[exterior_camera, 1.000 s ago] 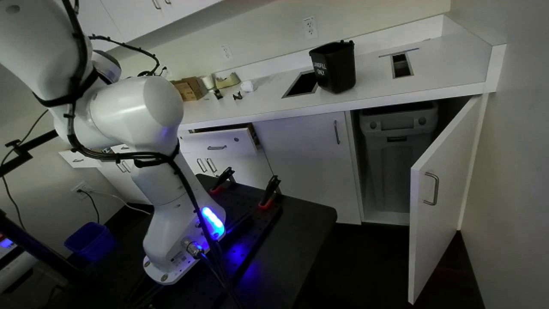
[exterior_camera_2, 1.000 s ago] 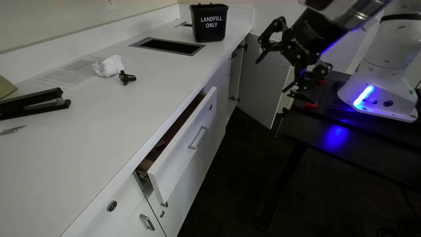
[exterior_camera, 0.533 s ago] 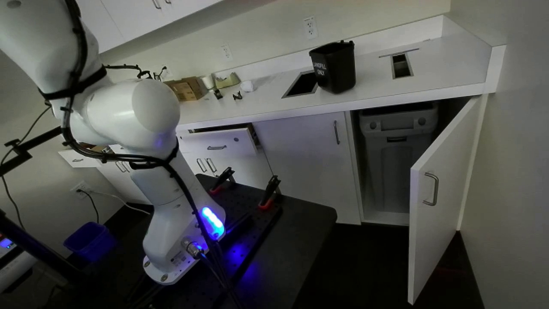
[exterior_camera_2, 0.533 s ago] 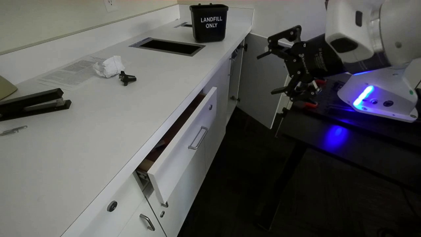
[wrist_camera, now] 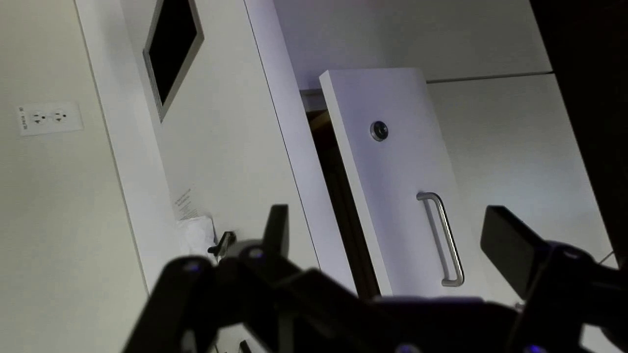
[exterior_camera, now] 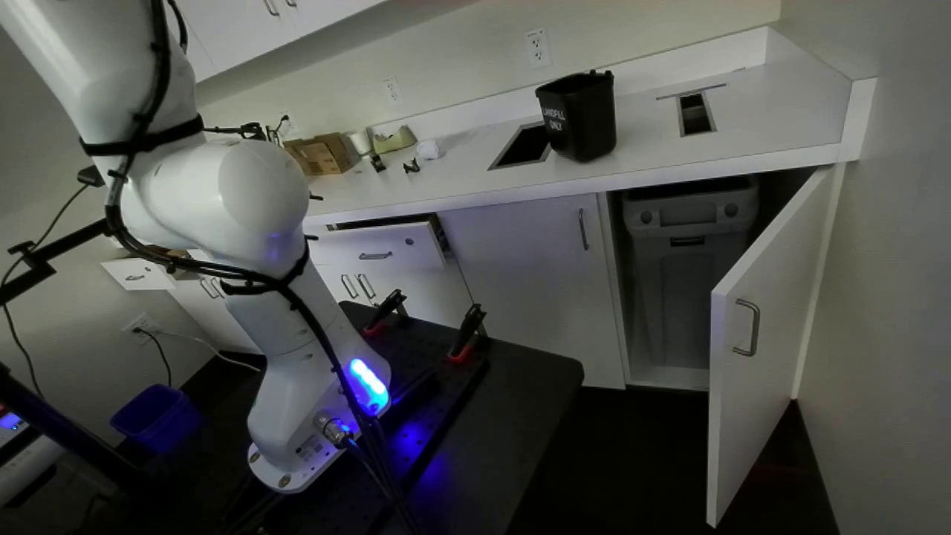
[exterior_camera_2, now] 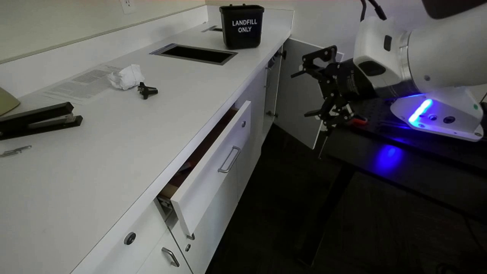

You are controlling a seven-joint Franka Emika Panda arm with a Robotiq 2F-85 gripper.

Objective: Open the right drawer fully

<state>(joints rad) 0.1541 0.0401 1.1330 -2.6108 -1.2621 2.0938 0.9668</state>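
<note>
The arm (exterior_camera_2: 449, 49) stretches roughly level from the edge of an exterior view, gripper (exterior_camera_2: 305, 93) spread wide, facing the right drawer (exterior_camera_2: 207, 177) yet well apart from it, that drawer sitting partway out under the countertop (exterior_camera_2: 114, 171)! In an exterior view the bulky shoulder (exterior_camera: 256, 200) masks all but the gripper's tips; in the wrist view its blurred dark base hides the drawer front's lower end.

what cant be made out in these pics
Right drawer, in an exterior view: contents mostly hidden by its front, countertop and shadow.
Jaws, in an exterior view: mostly behind the arm.
Stapler, in an exterior view: cut off by left edge.
Printed sheet, in an exterior view: text too small.
</note>
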